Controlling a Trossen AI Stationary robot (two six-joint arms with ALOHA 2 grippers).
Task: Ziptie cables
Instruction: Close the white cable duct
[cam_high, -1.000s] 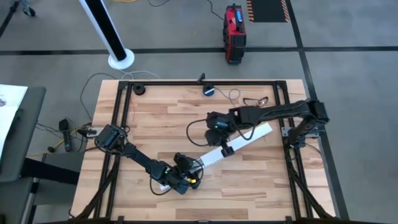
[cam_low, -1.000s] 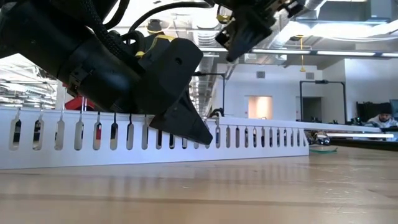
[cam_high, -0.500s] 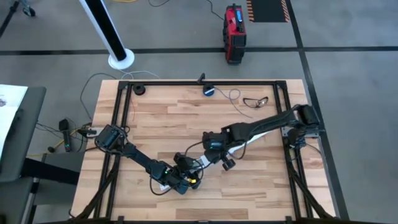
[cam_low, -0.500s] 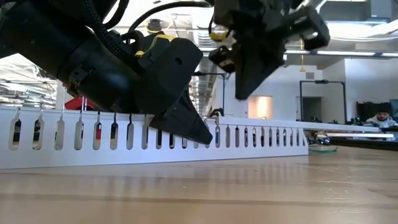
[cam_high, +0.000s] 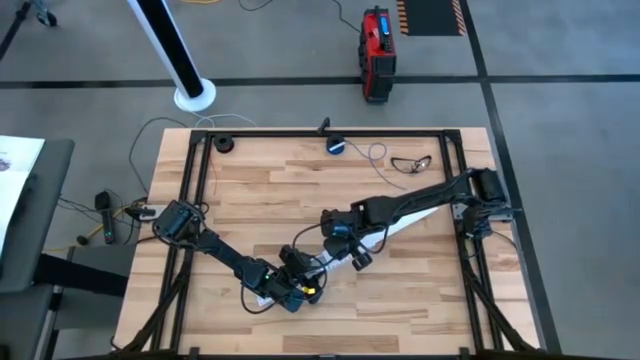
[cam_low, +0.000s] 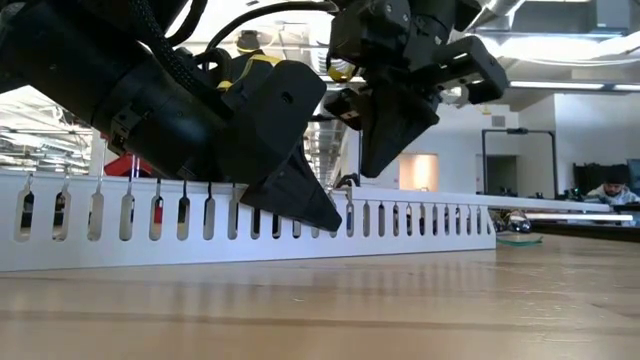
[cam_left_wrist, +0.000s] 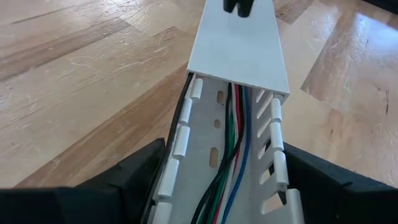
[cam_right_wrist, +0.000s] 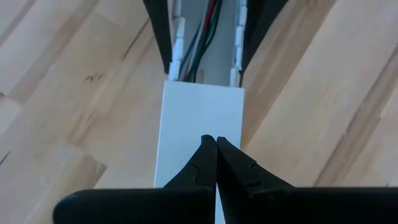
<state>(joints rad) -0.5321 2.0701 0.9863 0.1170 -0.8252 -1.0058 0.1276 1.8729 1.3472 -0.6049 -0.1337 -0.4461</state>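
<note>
white unlabelled duct (cam_left_wrist: 239, 46), coloured cables (cam_left_wrist: 231, 134)

A smooth, matt white plastic duct (cam_left_wrist: 239, 43) lies on the lightly glossy, streaked wooden table (cam_left_wrist: 93, 74).

The high view looks straight down on the tabletop (cam_high: 250, 190); the low view sits level, close by; both wrist views closely share the white slotted duct (cam_left_wrist: 239, 56).

Bright even light, soft shadows, sharp
</note>
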